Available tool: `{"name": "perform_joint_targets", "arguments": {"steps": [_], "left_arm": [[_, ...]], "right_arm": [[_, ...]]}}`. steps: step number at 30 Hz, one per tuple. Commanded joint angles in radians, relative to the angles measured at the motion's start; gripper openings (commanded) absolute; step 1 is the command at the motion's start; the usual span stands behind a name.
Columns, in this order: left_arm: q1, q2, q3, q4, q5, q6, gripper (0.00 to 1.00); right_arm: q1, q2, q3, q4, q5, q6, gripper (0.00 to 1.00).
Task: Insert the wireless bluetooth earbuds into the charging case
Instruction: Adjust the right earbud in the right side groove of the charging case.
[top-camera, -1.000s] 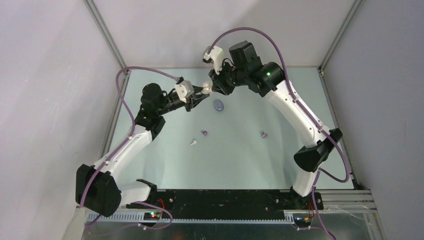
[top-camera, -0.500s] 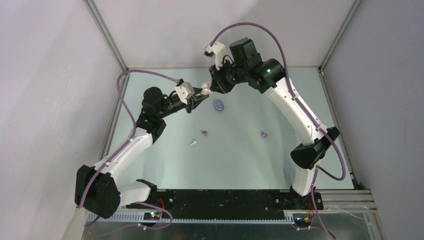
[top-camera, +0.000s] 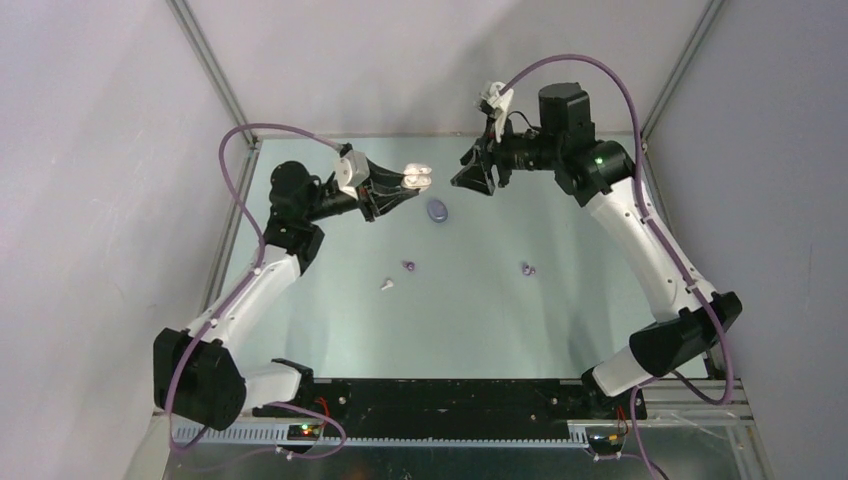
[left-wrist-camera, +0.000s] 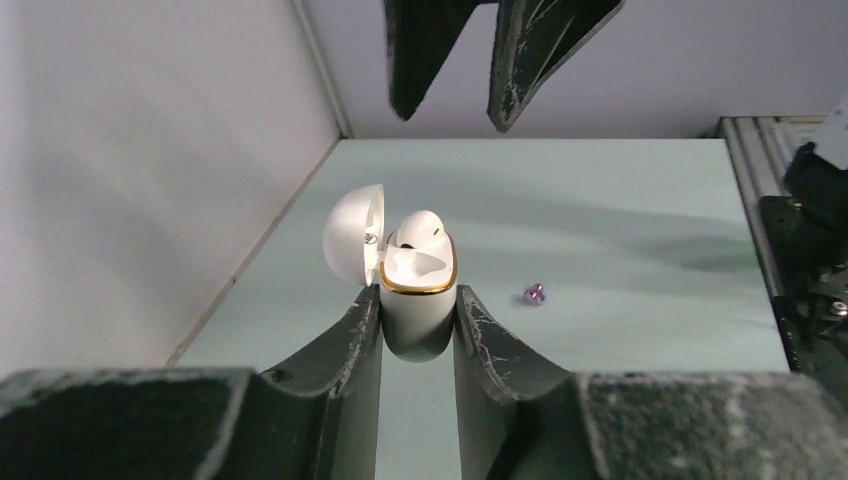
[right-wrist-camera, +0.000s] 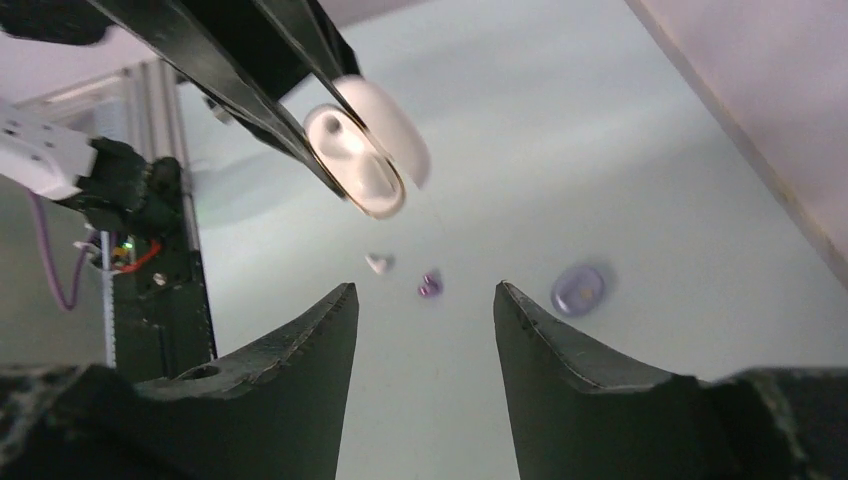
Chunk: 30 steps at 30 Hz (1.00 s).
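Your left gripper (top-camera: 408, 183) holds an open case (left-wrist-camera: 418, 305) up over the far middle of the table (top-camera: 560, 330), with one earbud (left-wrist-camera: 418, 228) seated in it. Your right gripper (top-camera: 472, 178) faces it from the right, apart, nothing between its jaws. A second case (top-camera: 437, 210) lies on the table below that gap. Nearer you lie the left earbud (top-camera: 386, 285), near it the middle earbud (top-camera: 408, 266), and the right earbud (top-camera: 527, 268) well apart

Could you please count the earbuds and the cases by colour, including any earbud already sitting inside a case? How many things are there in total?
white earbuds: 2
purple earbuds: 2
white case: 1
purple case: 1
Total: 6
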<state>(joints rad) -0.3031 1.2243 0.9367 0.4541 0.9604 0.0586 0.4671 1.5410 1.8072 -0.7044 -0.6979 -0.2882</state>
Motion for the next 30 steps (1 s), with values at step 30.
{"name": "perform_joint_targets", "arguments": {"steps": [30], "left_arm": [[0.053, 0.022, 0.048, 0.149, 0.057, -0.290, 0.00]], "right_arm": [[-0.047, 0.030, -0.067, 0.497, -0.140, 0.283, 0.46]]}}
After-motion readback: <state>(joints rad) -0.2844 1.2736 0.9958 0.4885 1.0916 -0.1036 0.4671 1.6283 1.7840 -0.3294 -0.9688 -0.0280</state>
